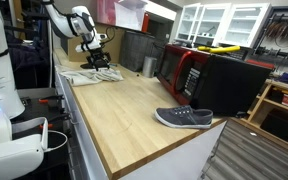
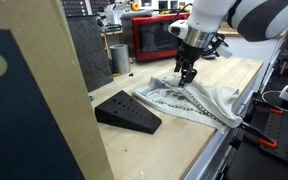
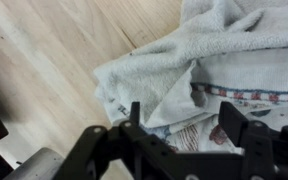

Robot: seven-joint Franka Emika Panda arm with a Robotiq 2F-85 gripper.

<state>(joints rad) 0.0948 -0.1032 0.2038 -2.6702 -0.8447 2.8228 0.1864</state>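
My gripper (image 3: 184,115) is open and hovers just above a crumpled white towel (image 3: 219,55) with a coloured pattern. The fingers straddle a fold of it without closing on it. In an exterior view the gripper (image 2: 187,72) hangs over the towel (image 2: 189,100) on the wooden countertop (image 2: 174,150). In an exterior view the gripper (image 1: 96,55) is at the far end of the counter above the towel (image 1: 92,75).
A grey shoe (image 1: 184,118) lies near the counter's near end. A black wedge-shaped object (image 2: 127,112) sits next to the towel. A red and black microwave (image 1: 189,70) and a metal cup (image 1: 148,66) stand along the back. A large board (image 2: 34,100) blocks part of an exterior view.
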